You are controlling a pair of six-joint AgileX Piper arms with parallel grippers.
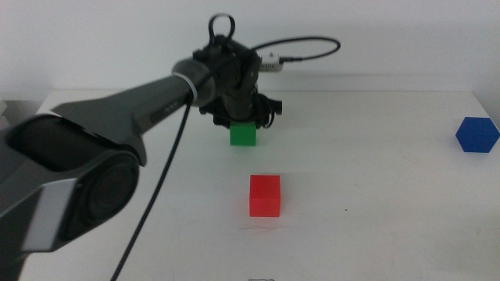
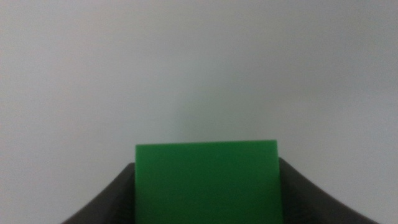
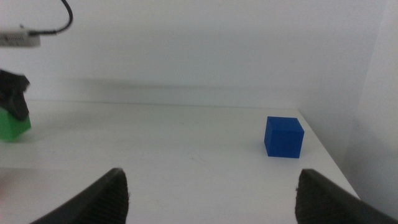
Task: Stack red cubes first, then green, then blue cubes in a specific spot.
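Claw positions differ between the two arms. Nearest, the right claw (image 3: 208, 186) is seen only in its own wrist view, its two dark jaws spread wide apart with nothing between them, held well above the white table (image 1: 375, 226).

On the table's near middle, the red cube (image 1: 265, 195) is seen standing alone, bright, matte and plain, well apart from both claws.

Further back, the left arm is stretched in from the left side, its long dark link angled across the table and its wrist bent downward. The left claw (image 1: 243, 125) is closed onto the green cube (image 1: 243, 134), which is gripped between the jaws at its sides; in the left wrist view one flat bright-green face (image 2: 206, 180) fills the gap between them. Whether the green cube rests on the table cannot be told.

Far off near the right edge, the deep-blue cube (image 1: 477, 135) is set by itself.
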